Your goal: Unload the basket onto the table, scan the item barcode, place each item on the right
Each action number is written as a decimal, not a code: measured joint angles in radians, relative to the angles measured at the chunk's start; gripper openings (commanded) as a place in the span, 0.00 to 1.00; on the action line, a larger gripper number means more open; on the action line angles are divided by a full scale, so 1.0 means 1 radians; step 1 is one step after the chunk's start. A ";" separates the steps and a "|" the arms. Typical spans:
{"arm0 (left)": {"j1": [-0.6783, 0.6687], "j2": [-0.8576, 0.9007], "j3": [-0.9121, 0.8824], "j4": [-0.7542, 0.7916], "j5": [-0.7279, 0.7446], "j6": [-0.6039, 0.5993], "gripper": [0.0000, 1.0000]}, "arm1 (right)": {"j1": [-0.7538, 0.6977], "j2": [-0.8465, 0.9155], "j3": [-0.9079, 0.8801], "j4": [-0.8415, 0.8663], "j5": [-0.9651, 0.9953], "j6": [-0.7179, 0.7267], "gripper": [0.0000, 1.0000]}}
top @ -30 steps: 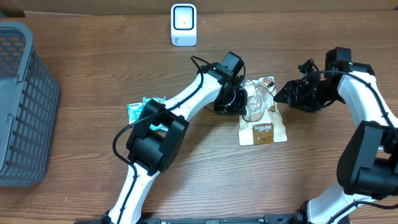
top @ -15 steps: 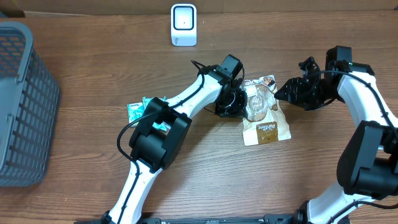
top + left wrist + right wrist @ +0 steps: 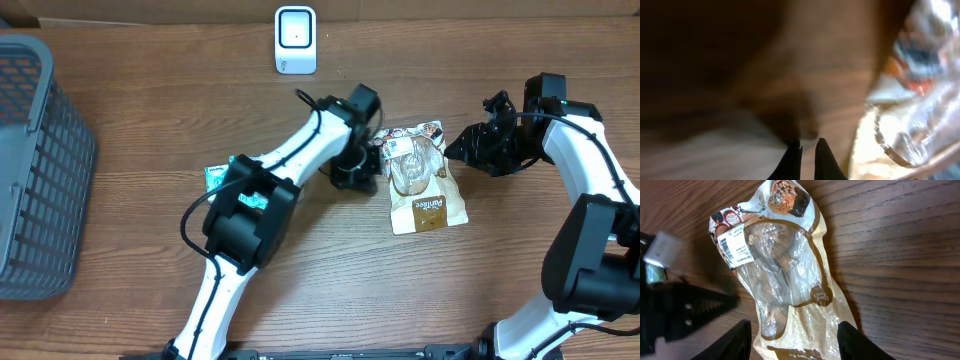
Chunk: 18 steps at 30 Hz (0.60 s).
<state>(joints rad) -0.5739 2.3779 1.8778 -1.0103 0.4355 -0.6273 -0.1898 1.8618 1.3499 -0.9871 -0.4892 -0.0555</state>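
From right wrist, barcode [image 3: 734,247] on bag [image 3: 785,280] legible, right tool [image 3: 796,340] open, left tool [image 3: 807,142] closed

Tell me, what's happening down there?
Left fingers shut beside bag. Right fingers open, near bag. Bag flat on table, barcode up. Nothing covering it.

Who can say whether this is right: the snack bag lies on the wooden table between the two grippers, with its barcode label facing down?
One error: the barcode label faces up, as the right wrist view shows. The snack bag does lie on the wooden table between the left gripper and right gripper.
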 measured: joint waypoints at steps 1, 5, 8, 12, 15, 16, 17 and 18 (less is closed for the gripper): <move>0.013 -0.001 0.006 -0.002 -0.016 0.006 0.04 | 0.000 0.000 0.000 0.000 0.000 0.001 0.53; 0.058 -0.014 0.031 0.066 -0.038 0.064 0.04 | 0.000 0.000 0.000 0.016 -0.001 0.020 0.53; 0.057 -0.043 0.043 0.130 0.007 0.089 0.04 | 0.000 0.000 0.000 0.027 -0.001 0.041 0.51; 0.015 -0.060 0.063 0.189 0.085 0.107 0.04 | -0.008 0.000 0.000 0.031 -0.001 0.064 0.51; -0.027 -0.057 0.062 0.226 0.130 0.111 0.04 | -0.024 0.000 0.000 0.030 0.000 0.075 0.51; -0.041 -0.055 0.062 0.241 0.142 0.111 0.04 | -0.028 0.000 0.000 0.029 -0.001 0.078 0.51; -0.054 -0.055 0.062 0.253 0.152 0.112 0.04 | -0.032 0.000 0.000 0.029 -0.001 0.078 0.51; -0.065 -0.053 0.062 0.266 0.159 0.113 0.04 | -0.034 0.000 0.000 0.029 -0.001 0.079 0.51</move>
<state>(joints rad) -0.6392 2.3245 1.9400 -0.7448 0.5945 -0.5148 -0.2237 1.8618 1.3499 -0.9581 -0.4900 0.0238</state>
